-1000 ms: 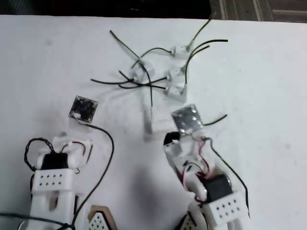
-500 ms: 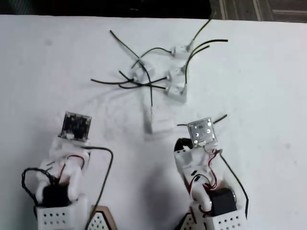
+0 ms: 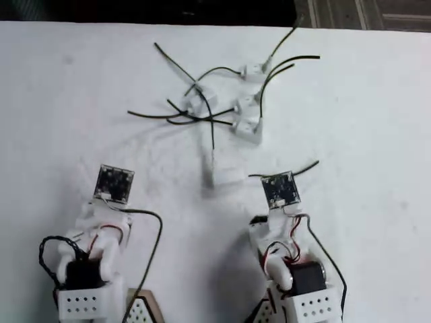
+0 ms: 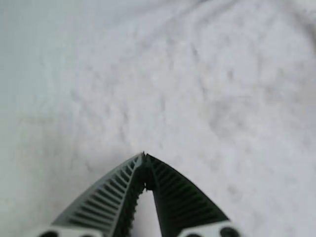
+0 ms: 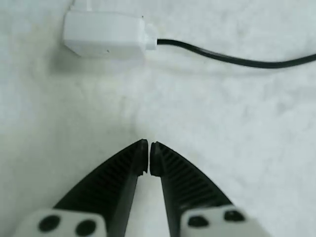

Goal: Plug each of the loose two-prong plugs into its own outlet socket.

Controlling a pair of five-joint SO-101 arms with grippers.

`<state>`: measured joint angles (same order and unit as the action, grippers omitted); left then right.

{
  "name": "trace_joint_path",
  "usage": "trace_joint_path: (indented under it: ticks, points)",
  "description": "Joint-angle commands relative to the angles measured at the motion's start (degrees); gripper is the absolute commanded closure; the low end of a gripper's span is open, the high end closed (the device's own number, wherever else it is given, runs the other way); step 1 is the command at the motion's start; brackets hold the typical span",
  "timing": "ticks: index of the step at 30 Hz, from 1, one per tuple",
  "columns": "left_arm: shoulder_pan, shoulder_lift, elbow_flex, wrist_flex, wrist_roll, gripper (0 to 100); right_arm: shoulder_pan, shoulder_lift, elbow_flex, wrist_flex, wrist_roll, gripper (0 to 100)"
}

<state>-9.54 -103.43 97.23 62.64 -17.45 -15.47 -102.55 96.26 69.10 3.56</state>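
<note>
Left gripper [image 4: 144, 156]: tips pinched together, meeting at a point near the centre of the frame. Two dark fingers [image 4: 106, 195], ribbed on the inner faces, spread back from that point in a V, with a thin sliver of gap between them just behind the tips. White mounts with dark screw holes sit at their bases, cut by the frame edge. All around is white table [image 4: 207, 74], faintly mottled. Can't tell if the tips touch it.
</note>
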Motion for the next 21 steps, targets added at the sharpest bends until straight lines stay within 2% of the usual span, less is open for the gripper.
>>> trace_joint_path:
  ticks: [1, 9, 12, 21]
  points:
    - [-0.40, -0.40, -0.18, 4.84, 0.26, 98, 0.31, -0.48, 0.62, 3.65, -0.18, 98.0]
    - [-0.31, -0.31, -0.18, 6.42, 0.53, 98, 0.22, -0.40, 0.62, 3.47, -0.09, 98.0]
    - [-0.31, -0.31, -0.18, 10.37, 0.62, 98, 0.22, -0.40, 0.62, 3.47, -0.09, 98.0]
    - [-0.22, -0.40, -0.18, 10.55, 0.35, 98, 0.31, -0.40, 0.62, 3.47, -0.09, 98.0]
